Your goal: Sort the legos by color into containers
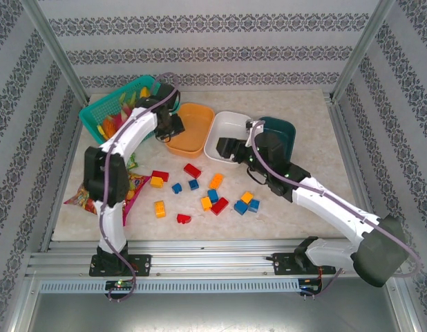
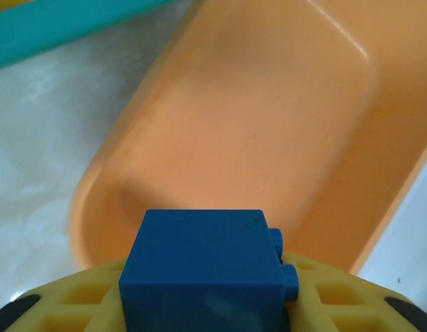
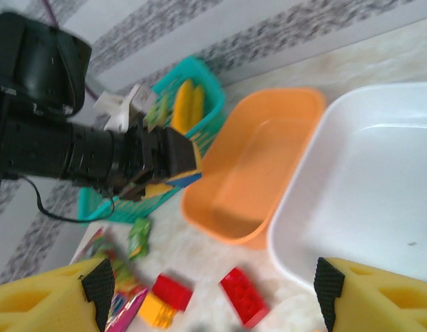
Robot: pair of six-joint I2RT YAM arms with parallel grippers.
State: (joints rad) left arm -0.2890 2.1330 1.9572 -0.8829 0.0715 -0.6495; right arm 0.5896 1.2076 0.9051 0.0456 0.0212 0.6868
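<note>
blue brick (image 2: 203, 266) in left end effector (image 2: 206, 315) over orange bowl (image 2: 269, 124) rim; basket (image 2: 54, 28) beside

The blue brick (image 2: 203, 266) ran off the bottom edge. The orange bowl (image 2: 269, 124) was cropped top and right. From the right wrist, the white bowl (image 3: 379, 200) spilled past the frame. Up top, the right arm (image 1: 324, 200) covered part of the teal bowl (image 1: 288, 130).
</note>
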